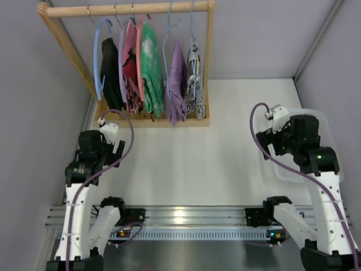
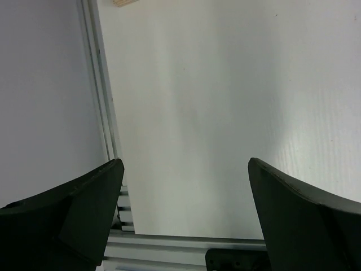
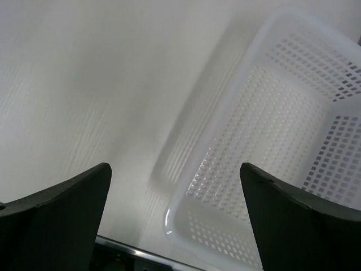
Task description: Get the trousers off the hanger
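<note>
The trousers [image 1: 194,79], white with dense black scribbles, hang at the right end of the wooden rack [image 1: 130,8] on the thin light-blue wire hanger [image 1: 192,31]. Both arms are folded back near the table's front, only the right one far from the rack. My left gripper [image 1: 114,148] hovers over the left side of the table. In the left wrist view the left gripper [image 2: 186,169] is open, with only bare table between its fingers. My right gripper [image 1: 275,144] hangs over the near left corner of a white basket. In the right wrist view the right gripper [image 3: 175,169] is open and holds nothing.
On the rack left of the trousers hang a purple garment [image 1: 176,84], a green patterned top [image 1: 151,68], a pink-hangered piece and a black garment [image 1: 111,73] on a thick blue hanger. A white perforated basket [image 3: 265,113] sits at the table's right side. Walls close in on both sides.
</note>
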